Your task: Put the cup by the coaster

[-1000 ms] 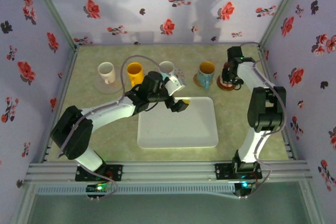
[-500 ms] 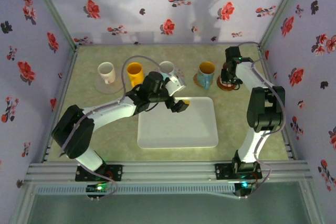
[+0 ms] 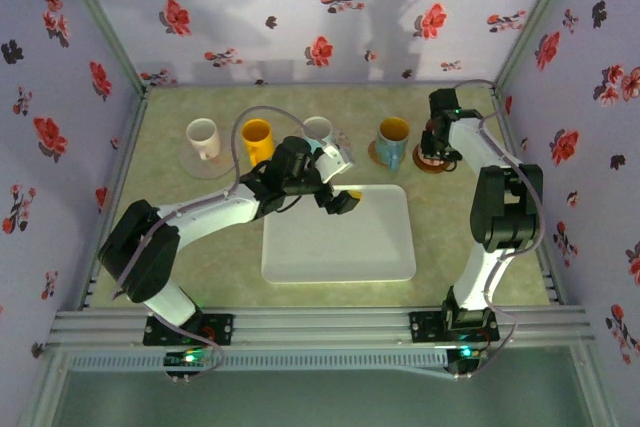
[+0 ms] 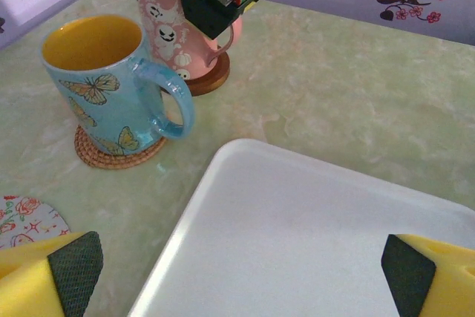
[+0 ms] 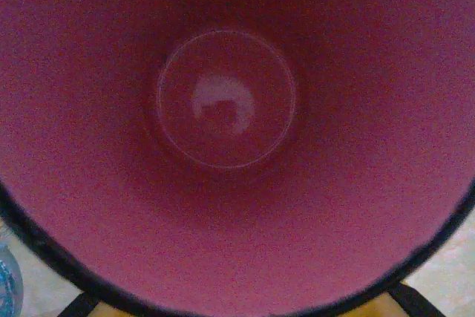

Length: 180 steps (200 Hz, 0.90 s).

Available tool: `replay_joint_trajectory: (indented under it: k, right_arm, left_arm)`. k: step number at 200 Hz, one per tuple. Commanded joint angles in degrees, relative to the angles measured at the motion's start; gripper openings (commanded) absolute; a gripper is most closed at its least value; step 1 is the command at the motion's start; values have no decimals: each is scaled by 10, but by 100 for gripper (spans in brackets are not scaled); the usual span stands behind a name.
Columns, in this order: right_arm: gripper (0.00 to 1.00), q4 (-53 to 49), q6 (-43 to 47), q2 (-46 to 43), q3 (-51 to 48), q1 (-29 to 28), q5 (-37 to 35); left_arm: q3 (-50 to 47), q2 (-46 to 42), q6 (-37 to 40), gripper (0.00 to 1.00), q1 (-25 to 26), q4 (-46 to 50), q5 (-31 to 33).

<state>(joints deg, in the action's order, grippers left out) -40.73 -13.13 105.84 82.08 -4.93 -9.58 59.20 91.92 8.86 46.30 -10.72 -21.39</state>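
A pink cup (image 4: 174,38) printed with ghosts and pumpkins stands upright on a brown round coaster (image 4: 214,79) at the far right of the table. In the top view the same cup (image 3: 430,155) sits under my right gripper (image 3: 433,145), which hangs straight over its rim. The right wrist view looks down into the cup's dark pink inside (image 5: 223,102). Whether the jaws still press on the rim is hidden. My left gripper (image 4: 241,276) is open with nothing between its yellow fingers (image 4: 44,280), well above the middle of the back edge of the white tray (image 4: 297,235).
A blue butterfly mug (image 4: 111,87) stands on a woven coaster (image 4: 111,157) just left of the pink cup. Further left along the back stand a white cup (image 3: 318,129), a yellow cup (image 3: 257,139) and another white cup (image 3: 203,137). The tray (image 3: 340,247) lies mid-table.
My right wrist has shifted very slightly over the pink cup. The cup stays on its coaster and the left arm has not moved.
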Motion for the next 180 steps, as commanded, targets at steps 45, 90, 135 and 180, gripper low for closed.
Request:
replay_joint_trajectory:
  k: [45, 90, 135, 180]
  right_arm:
    - [37, 6, -15, -14, -2, -3, -19]
    - [48, 8, -23, -28, -7, -3, -17]
    - [64, 11, -36, -55, -15, -4, -13]
    - [81, 13, -37, -89, -24, -4, -7]
  left_arm:
    - [14, 2, -11, 100, 5, -13, 1]
    - [16, 2, -12, 100, 5, -13, 1]
    - [30, -6, -12, 100, 5, 6, 3]
    - [45, -21, -3, 100, 5, 19, 22]
